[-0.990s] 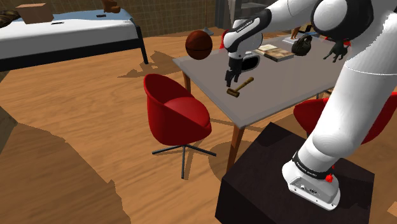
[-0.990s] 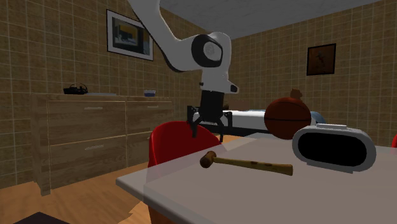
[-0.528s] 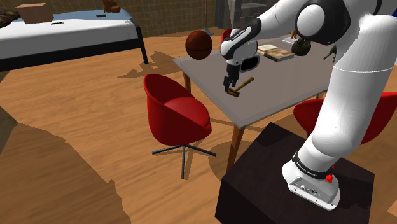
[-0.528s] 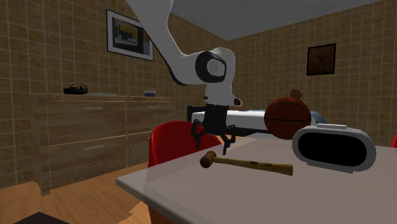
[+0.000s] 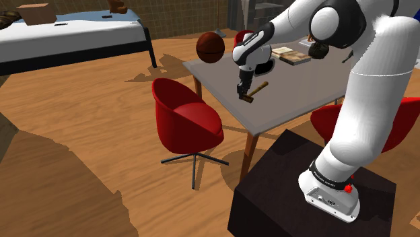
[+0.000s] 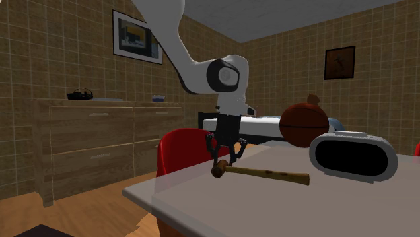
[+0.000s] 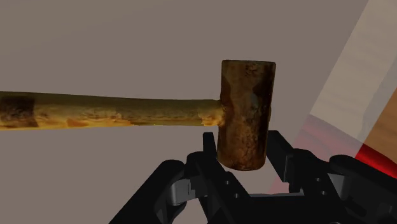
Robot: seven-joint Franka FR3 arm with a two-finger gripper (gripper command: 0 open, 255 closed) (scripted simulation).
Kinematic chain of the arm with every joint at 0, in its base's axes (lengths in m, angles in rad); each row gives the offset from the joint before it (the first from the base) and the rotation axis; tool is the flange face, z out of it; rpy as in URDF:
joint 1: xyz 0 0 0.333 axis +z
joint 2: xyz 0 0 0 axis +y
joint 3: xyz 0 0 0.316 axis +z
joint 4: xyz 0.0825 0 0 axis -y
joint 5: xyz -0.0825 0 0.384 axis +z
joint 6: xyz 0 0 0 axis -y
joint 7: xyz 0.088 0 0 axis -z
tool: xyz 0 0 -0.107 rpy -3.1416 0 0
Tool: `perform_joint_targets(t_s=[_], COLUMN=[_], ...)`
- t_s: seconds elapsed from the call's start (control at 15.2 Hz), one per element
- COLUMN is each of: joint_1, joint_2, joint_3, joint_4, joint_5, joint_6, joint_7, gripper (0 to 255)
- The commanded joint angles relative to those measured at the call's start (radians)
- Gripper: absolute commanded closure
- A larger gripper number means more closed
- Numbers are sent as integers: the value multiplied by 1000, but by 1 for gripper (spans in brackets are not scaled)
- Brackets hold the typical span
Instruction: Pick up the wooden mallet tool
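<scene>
Claw [image 6: 225,160] spread, low astride the head of the wooden mallet [image 6: 266,174], mallet lying flat near the grey worktop [image 5: 296,91] edge, brown ball [image 6: 304,124] and white-framed black box [image 6: 352,158] close behind its handle, red chair [image 5: 185,118] beside the worktop.

Even, fairly bright light fills the shoulder view; soft shadows lie on the floor [image 5: 101,134] under the red chair [image 5: 185,121] and beside the surface [image 5: 296,91]. The second exterior view is dimmer, lit perhaps from above.
</scene>
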Motion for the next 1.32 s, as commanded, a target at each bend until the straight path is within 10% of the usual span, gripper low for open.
perform_joint_targets(t_s=[0.0, 1.25], joint_1=[0, 10], joint_2=[0, -113], joint_3=[0, -17], joint_4=[0, 65], joint_5=[0, -56], joint_6=[0, -170], joint_7=[0, 46], gripper=[255, 255])
